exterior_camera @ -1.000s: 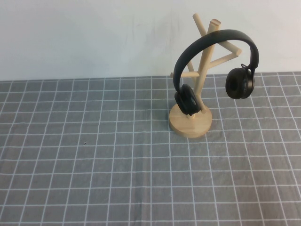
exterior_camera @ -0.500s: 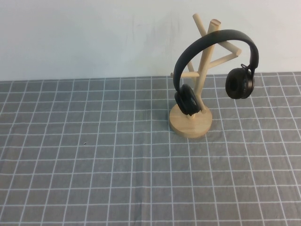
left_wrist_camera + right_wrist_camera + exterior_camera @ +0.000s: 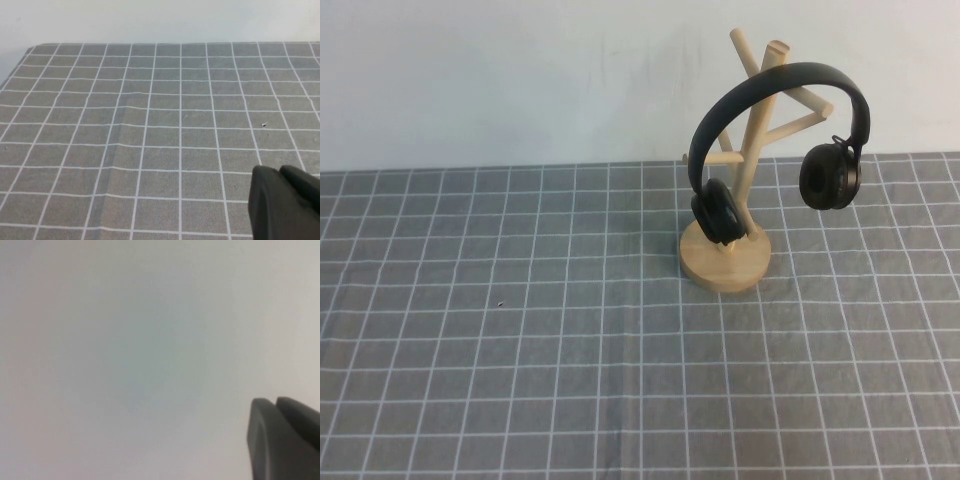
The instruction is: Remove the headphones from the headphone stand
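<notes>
High view is showing the grey checked surface (image 3: 520, 340) carrying the headphone stand (image 3: 725, 262) just right of centre, the headphones (image 3: 780, 150) hanging over its pegs. Left pincer (image 3: 285, 205) is hovering above bare cloth, right pincer (image 3: 282, 437) facing a blank wall; both are closed.

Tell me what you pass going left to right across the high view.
Bare grey checked cloth → left ear cup → wooden stand → right ear cup. Neither hand shows here; each appears only in its own wrist view, left hand, right hand.
</notes>
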{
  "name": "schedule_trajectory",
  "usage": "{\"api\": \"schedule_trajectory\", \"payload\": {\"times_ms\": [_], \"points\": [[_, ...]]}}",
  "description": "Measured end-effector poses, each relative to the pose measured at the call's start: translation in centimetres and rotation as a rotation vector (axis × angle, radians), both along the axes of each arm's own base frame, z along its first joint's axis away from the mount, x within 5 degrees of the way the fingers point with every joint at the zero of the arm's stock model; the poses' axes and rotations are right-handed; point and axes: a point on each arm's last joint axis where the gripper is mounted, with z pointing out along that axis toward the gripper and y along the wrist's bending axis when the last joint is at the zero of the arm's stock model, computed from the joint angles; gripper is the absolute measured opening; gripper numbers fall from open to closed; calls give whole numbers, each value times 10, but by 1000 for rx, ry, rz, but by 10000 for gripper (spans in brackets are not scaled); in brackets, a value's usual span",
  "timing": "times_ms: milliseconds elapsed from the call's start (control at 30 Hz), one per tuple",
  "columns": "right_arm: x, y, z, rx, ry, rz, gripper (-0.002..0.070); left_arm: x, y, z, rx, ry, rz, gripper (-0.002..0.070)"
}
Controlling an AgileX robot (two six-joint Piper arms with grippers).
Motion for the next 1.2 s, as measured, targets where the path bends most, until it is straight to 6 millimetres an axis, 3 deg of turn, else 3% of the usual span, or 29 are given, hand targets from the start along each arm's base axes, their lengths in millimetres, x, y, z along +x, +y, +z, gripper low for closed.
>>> {"api": "schedule_trajectory", "payload": {"times_ms": [100,200,333,633,767,900,1033,1100,1200], "points": [[20,-2,-6,-56,117,-31,-6,0,0,0,0,0,0,-4],[29,-3,-4,-226,126,-84,-6,0,0,0,0,0,0,-4],[44,-3,-4,-229,143,-66,-6,0,0,0,0,0,0,-5],[107,-4,-28,-444,397,-52,-6,0,0,0,0,0,0,-4],[135,8,-37,-592,403,36,-6,0,0,0,0,0,0,-4],[160,33,-48,-763,361,169,3,0,0,0,0,0,0,-4],[178,59,-56,-786,267,296,172,0,0,0,0,0,0,-4],[190,67,-60,-799,245,328,318,0,0,0,0,0,0,-4],[215,73,-67,-772,284,346,476,0,0,0,0,0,0,-4]]}}
